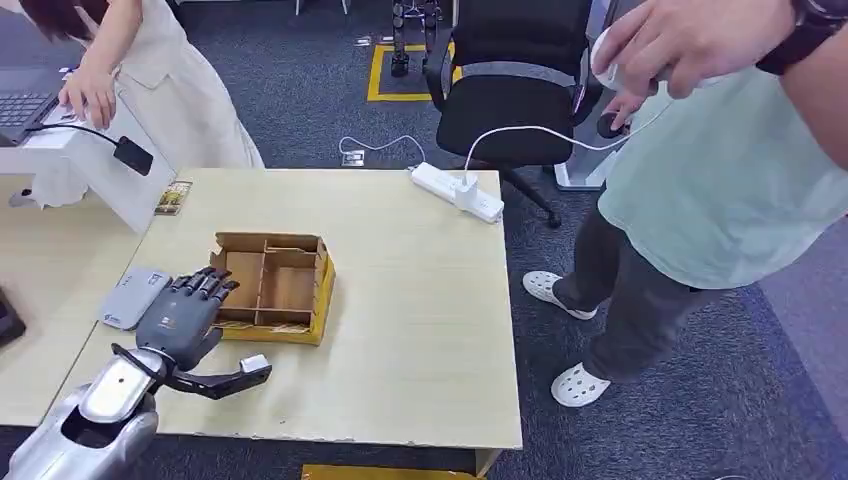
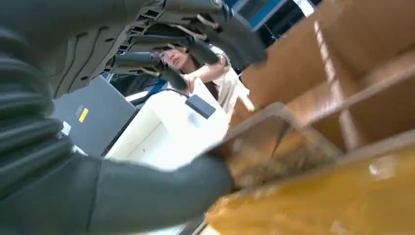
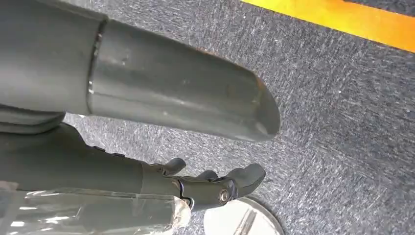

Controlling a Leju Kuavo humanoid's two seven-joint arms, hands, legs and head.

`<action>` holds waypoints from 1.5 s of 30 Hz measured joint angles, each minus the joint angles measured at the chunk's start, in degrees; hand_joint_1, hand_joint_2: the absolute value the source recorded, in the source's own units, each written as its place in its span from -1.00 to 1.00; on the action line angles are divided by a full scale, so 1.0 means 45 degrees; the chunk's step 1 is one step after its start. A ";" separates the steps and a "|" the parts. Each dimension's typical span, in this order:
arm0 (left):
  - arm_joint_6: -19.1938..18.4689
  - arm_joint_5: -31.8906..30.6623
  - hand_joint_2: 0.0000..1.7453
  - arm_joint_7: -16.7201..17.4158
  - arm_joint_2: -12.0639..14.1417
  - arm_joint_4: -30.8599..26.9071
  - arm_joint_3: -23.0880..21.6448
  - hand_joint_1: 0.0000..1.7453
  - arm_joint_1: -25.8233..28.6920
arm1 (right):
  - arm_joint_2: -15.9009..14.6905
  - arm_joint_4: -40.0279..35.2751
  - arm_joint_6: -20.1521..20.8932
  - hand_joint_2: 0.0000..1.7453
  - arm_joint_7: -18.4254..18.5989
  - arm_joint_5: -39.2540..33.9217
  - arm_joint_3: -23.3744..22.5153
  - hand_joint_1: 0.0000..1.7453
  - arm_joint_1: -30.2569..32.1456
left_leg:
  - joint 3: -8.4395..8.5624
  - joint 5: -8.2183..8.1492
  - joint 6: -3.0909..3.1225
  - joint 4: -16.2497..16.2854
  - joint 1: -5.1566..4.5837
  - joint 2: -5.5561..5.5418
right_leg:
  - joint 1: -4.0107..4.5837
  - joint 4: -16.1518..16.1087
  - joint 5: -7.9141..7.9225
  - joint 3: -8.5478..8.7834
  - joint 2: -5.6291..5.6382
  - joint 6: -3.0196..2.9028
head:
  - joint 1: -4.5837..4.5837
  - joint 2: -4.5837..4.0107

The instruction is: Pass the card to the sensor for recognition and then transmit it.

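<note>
My left hand (image 1: 185, 320) hovers at the left edge of an open cardboard box (image 1: 275, 285) with several compartments, fingers stretched toward it and thumb spread wide, holding nothing. In the left wrist view the fingers (image 2: 195, 44) and thumb (image 2: 147, 196) bracket the cardboard box (image 2: 333, 112) at its yellow side, and a clear card shows between them. A grey flat device (image 1: 133, 297) lies just left of the hand. A small printed card (image 1: 172, 197) rests at the table's far left corner. My right hand (image 3: 210, 188) hangs over the carpet, empty.
A white stand with a black scanner (image 1: 130, 155) and a laptop (image 1: 22, 108) sit at the far left, where a person (image 1: 150, 70) leans in. A power strip (image 1: 457, 192) lies on the table's far edge. Another person (image 1: 700, 180) stands at the right, beside an office chair (image 1: 510, 90).
</note>
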 joint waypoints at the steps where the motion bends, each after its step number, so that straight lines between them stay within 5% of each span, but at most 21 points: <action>1: 0.0000 0.0068 1.00 0.0000 0.0044 0.0010 0.0000 0.60 0.0031 | 0.0000 0.0000 -0.0029 -1.00 -0.0034 -0.0034 0.0000 -1.00 -0.0010 | 0.0000 0.0000 0.0000 0.0000 0.0000 -0.0001 | 0.0000 0.0000 0.0000 0.0000 -0.0001 0.0000 | 0.0000 0.0000; 2: 0.0005 0.0117 1.00 -0.0005 0.0093 0.0010 0.0000 0.60 0.0061 | 0.0000 0.0000 -0.0058 -1.00 -0.0078 -0.0083 -0.0005 -1.00 -0.0023 | -0.0001 0.0000 0.0000 0.0000 0.0000 -0.0002 | 0.0000 0.0000 -0.0001 0.0001 -0.0002 0.0000 | -0.0005 0.0000; 3: 0.0010 0.0156 1.00 -0.0005 0.0126 0.0015 0.0000 0.26 0.0084 | -0.0005 0.0000 -0.0083 -1.00 -0.0107 -0.0131 -0.0010 -1.00 -0.0038 | -0.0002 0.0000 0.0000 0.0000 0.0000 -0.0002 | 0.0000 0.0000 -0.0001 0.0001 -0.0002 0.0000 | 0.0000 0.0000; 9: -0.0058 0.0320 1.00 -0.0189 0.0301 0.0010 -0.0005 -0.20 0.0098 | -0.0029 0.0000 -0.0194 -1.00 -0.0263 -0.0311 -0.0048 -1.00 -0.0101 | -0.0003 0.0000 0.0001 0.0000 -0.0001 -0.0002 | 0.0000 0.0000 0.0000 0.0002 -0.0002 0.0001 | 0.0000 0.0000; 10: -0.0116 0.0427 1.00 -0.0233 0.0311 0.0010 -0.0005 0.22 0.0097 | -0.0039 0.0000 -0.0194 -1.00 -0.0292 -0.0345 -0.0058 -1.00 -0.0107 | -0.0003 0.0000 0.0001 0.0000 -0.0002 -0.0002 | -0.0001 0.0000 0.0000 0.0002 -0.0002 0.0001 | 0.0000 0.0000; 13: -0.0209 0.0632 1.00 -0.0364 0.0369 0.0015 -0.0005 0.20 0.0097 | -0.0068 0.0000 -0.0199 -1.00 -0.0369 -0.0428 -0.0102 -1.00 -0.0134 | -0.0003 0.0000 0.0001 0.0001 -0.0001 -0.0002 | -0.0001 0.0000 0.0000 0.0001 -0.0002 0.0001 | 0.0000 0.0000; 15: -0.0257 0.0690 1.00 -0.0403 0.0418 0.0015 -0.0010 -0.10 0.0098 | -0.0092 0.0000 -0.0199 -1.00 -0.0379 -0.0462 -0.0117 -1.00 -0.0160 | -0.0002 0.0000 0.0001 0.0000 -0.0001 -0.0002 | -0.0001 0.0000 0.0000 0.0001 -0.0002 0.0001 | -0.0005 0.0000; 17: -0.0272 0.0768 1.00 -0.0398 0.0452 0.0015 -0.0010 -0.64 0.0099 | -0.0102 0.0005 -0.0209 -1.00 -0.0379 -0.0471 -0.0131 -1.00 -0.0169 | -0.0002 0.0000 0.0001 0.0000 -0.0001 -0.0002 | -0.0001 0.0000 -0.0001 0.0001 -0.0003 0.0000 | 0.0000 0.0000; 18: -0.0277 0.0807 1.00 -0.0398 0.0481 0.0010 -0.0010 -0.22 0.0103 | -0.0107 0.0005 -0.0218 -1.00 -0.0379 -0.0486 -0.0136 -1.00 -0.0172 | -0.0003 0.0000 0.0001 0.0000 0.0000 -0.0002 | 0.0000 0.0000 -0.0001 0.0001 -0.0003 0.0000 | 0.0000 0.0000; 19: -0.0277 0.0851 1.00 -0.0403 0.0496 0.0015 -0.0010 -0.14 0.0107 | -0.0112 0.0005 -0.0228 -1.00 -0.0379 -0.0510 -0.0141 -1.00 -0.0172 | -0.0003 0.0000 0.0001 0.0000 0.0001 -0.0002 | 0.0000 0.0000 -0.0001 0.0001 -0.0003 0.0000 | 0.0000 0.0000; 21: -0.0277 0.0899 1.00 -0.0403 0.0525 0.0010 -0.0010 -0.92 0.0107 | -0.0126 0.0005 -0.0233 -1.00 -0.0379 -0.0520 -0.0146 -1.00 -0.0170 | -0.0003 0.0000 0.0001 0.0000 0.0000 -0.0002 | 0.0000 0.0000 -0.0001 0.0001 -0.0003 0.0000 | 0.0000 0.0000; 22: -0.0277 0.0919 1.00 -0.0403 0.0530 0.0010 -0.0010 -1.00 0.0111 | -0.0126 0.0010 -0.0238 -1.00 -0.0379 -0.0520 -0.0146 -1.00 -0.0171 | -0.0003 0.0000 0.0001 0.0000 0.0000 -0.0002 | 0.0000 0.0000 -0.0001 0.0001 -0.0002 0.0000 | -0.0005 0.0000; 43: -0.0622 0.1783 1.00 -0.0884 0.0743 0.0015 -0.0058 -1.00 0.0488 | -0.0209 0.0015 -0.0340 -1.00 -0.0340 -0.0457 -0.0146 -1.00 -0.0193 | -0.0003 0.0000 0.0001 0.0000 0.0000 -0.0002 | 0.0000 0.0000 -0.0001 0.0000 -0.0002 0.0000 | -0.0005 0.0000; 45: -0.0661 0.1885 1.00 -0.0918 0.0743 0.0015 -0.0073 -0.82 0.0489 | -0.0214 0.0015 -0.0340 -1.00 -0.0340 -0.0447 -0.0146 -1.00 -0.0202 | -0.0003 0.0000 0.0001 0.0000 0.0000 -0.0002 | 0.0000 0.0000 -0.0001 0.0001 -0.0002 0.0001 | -0.0005 0.0000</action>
